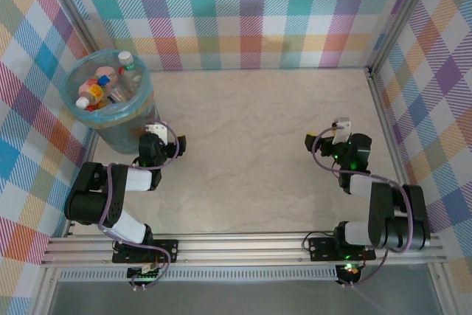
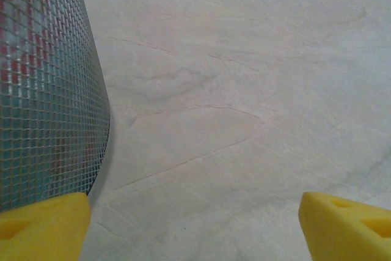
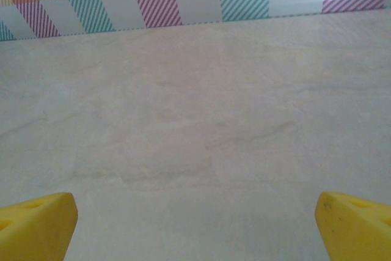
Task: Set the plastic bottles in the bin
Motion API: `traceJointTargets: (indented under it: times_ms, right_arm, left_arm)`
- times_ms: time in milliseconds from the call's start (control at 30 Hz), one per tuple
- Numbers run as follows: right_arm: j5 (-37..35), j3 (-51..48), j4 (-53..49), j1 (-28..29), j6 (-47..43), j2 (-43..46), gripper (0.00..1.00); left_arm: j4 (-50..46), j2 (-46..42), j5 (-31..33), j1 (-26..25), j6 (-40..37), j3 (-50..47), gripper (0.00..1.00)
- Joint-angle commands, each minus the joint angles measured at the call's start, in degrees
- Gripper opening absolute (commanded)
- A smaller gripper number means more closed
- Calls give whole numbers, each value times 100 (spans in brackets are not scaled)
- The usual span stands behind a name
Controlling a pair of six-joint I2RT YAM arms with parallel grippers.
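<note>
The bin (image 1: 124, 129) stands upright in the upper left of the overhead view, mouth up, a blue liner (image 1: 74, 79) folded over its rim. Your bottles (image 1: 108, 86) lie heaped inside, most seemingly caps-up, with red, orange and white showing. Your left gripper (image 1: 156, 132) hangs just beside the bin's mesh side, fingers (image 2: 43, 224) spread, holding nothing. Your right gripper (image 1: 339, 132) is spread and empty too, over bare table (image 1: 251, 138) with open room toward the back wall (image 1: 251, 12)
</note>
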State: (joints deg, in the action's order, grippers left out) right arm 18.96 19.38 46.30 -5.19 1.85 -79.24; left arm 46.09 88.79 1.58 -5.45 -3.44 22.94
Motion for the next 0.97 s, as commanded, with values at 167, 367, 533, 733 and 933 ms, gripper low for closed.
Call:
traceJointTargets:
  times_ms: [167, 367, 533, 733, 933]
  right_arm:
    - [-1429, 402, 133, 362, -23, -850, 100]
    - [-1430, 391, 186, 390, -45, -879, 100]
    - [-1395, 409, 151, 395, -66, -874, 100]
    - [-1395, 409, 151, 393, -66, -873, 100]
    - [-1395, 409, 151, 389, -62, -866, 100]
  left_arm:
    - [-68, 88, 205, 167, 125, 158, 100]
    - [-62, 85, 207, 163, 125, 149, 100]
    - [-78, 94, 209, 166, 131, 167, 100]
    - [-126, 103, 158, 185, 135, 196, 100]
    - [-98, 94, 176, 183, 142, 177, 100]
